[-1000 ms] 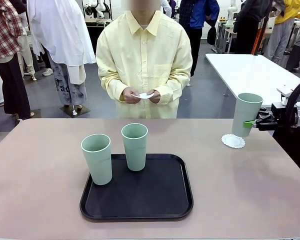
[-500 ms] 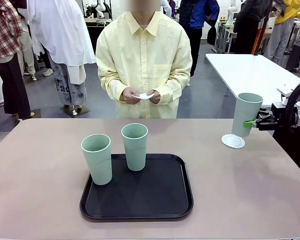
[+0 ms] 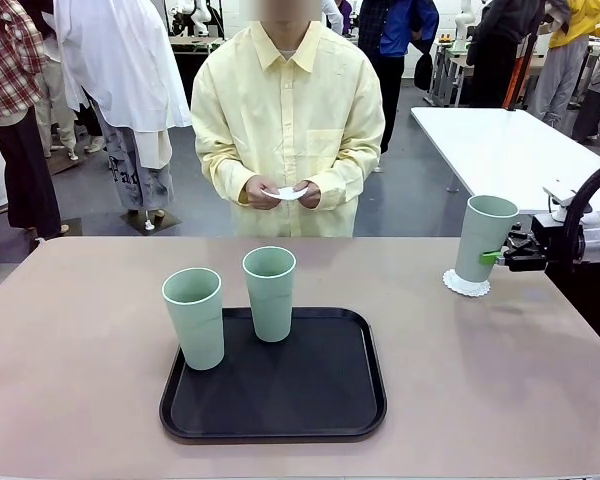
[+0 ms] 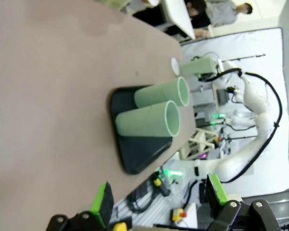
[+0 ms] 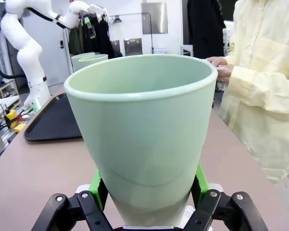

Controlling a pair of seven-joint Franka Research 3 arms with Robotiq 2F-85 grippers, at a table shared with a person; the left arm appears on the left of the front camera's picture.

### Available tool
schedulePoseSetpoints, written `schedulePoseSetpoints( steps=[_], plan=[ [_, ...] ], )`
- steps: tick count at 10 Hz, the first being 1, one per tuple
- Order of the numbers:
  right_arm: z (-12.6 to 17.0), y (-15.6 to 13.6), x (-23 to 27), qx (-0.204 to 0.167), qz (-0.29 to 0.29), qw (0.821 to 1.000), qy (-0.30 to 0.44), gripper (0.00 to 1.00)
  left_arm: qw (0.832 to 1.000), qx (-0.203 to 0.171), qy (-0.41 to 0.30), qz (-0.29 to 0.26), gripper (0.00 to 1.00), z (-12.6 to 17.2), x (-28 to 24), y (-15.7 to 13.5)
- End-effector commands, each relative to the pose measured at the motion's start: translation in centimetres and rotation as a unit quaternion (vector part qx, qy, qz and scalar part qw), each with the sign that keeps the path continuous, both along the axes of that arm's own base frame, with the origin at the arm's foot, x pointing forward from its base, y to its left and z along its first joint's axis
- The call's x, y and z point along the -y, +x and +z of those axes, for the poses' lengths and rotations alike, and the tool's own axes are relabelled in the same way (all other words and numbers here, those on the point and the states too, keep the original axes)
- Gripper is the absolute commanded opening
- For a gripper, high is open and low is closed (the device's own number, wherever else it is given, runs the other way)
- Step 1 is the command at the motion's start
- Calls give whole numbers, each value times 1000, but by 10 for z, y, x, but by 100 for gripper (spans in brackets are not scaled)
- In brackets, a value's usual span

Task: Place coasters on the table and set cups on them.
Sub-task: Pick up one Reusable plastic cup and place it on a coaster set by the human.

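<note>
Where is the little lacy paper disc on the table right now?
In the front view, the coaster lies near the far right edge of the table, directly under the cup gripped by the right tool.

Dark lettering on a bystander's trousers (image 3: 128, 176), too blurred to read

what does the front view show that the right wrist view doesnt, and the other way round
Front view adds: more of the round white lacy paper coaster lying at the base of the held tall mint-green plastic cup, and the glossy white table behind. Right wrist view adds: both green pads of the right gripper clamped on that cup's sides, and the white left arm far off. Both share: the held cup, the black rounded-square tray, two more mint cups at it, the person's yellow shirt, the beige tabletop.
</note>
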State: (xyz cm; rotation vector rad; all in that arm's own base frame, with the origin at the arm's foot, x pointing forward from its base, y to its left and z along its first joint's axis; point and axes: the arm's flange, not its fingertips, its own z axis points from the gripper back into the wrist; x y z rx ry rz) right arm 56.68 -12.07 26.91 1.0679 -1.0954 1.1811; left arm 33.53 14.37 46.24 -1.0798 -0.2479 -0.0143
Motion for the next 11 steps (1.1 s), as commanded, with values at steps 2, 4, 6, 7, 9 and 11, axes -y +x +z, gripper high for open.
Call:
schedulePoseSetpoints(
  steps=[2, 4, 6, 7, 9, 11],
  plan=[
    [-4, 8, 7, 16, 16, 1000, 0, 82, 1000, 10, -8, -2, 100, 1, 0, 0],
    [-11, 14, 12, 11, 5, 1000, -2, 82, 1000, 10, -8, -2, 100, 1, 0, 0],
    [-18, 18, 13, 1, 0, 1000, -7, 82, 1000, 10, -8, -2, 100, 1, 0, 0],
    [-21, 19, 13, -5, 3, 1000, -6, 82, 1000, 10, -8, -2, 100, 1, 0, 0],
    [-28, 22, 12, -15, 0, 1000, -7, 82, 1000, 10, -8, -2, 100, 1, 0, 0],
    [-34, 25, 12, -20, -2, 1000, -9, 82, 1000, 10, -8, -2, 100, 1, 0, 0]
  ],
)
